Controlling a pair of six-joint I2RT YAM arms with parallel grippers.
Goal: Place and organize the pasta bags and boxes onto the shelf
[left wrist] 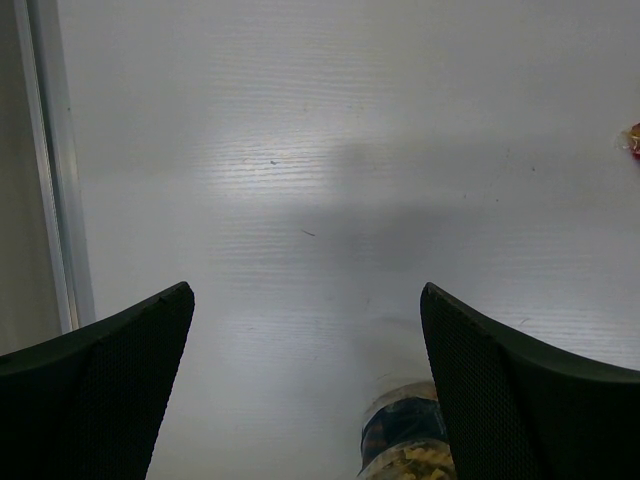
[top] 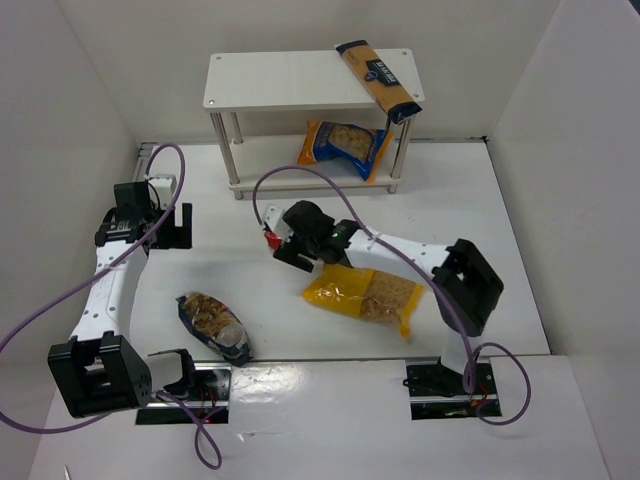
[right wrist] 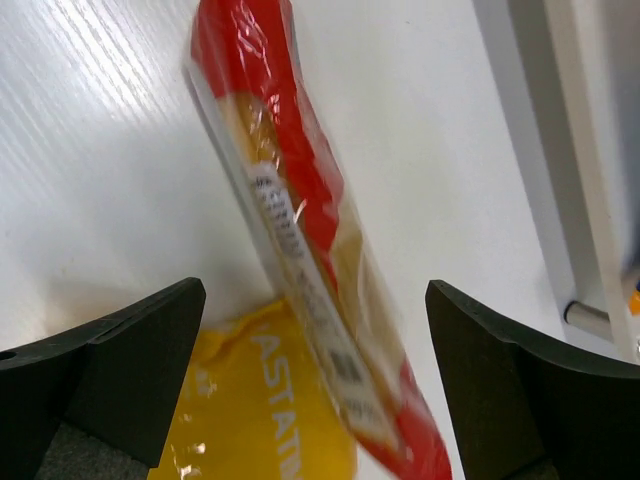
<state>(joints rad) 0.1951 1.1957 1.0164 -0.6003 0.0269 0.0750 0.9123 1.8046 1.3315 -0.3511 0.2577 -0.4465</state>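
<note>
The white shelf [top: 290,80] stands at the back. The tan-and-navy spaghetti pack [top: 378,78] lies on its top board, overhanging the right end. The blue-orange bag [top: 345,147] lies on the lower board. My right gripper [top: 283,248] is open, low over the long red pack [right wrist: 290,200], which passes between the jaws [right wrist: 315,290] untouched; from above only its red tip [top: 268,238] shows. The yellow windowed bag [top: 365,293] lies under the right arm and shows in the right wrist view [right wrist: 260,420]. The dark-blue clear bag [top: 213,327] lies near my open, empty left gripper [top: 170,238].
White walls close in the table on the left, back and right. A metal rail [left wrist: 50,200] runs along the left edge. A purple cable [top: 330,185] loops over the right arm. The shelf's lower board and a leg [right wrist: 570,120] are close on the right gripper's right.
</note>
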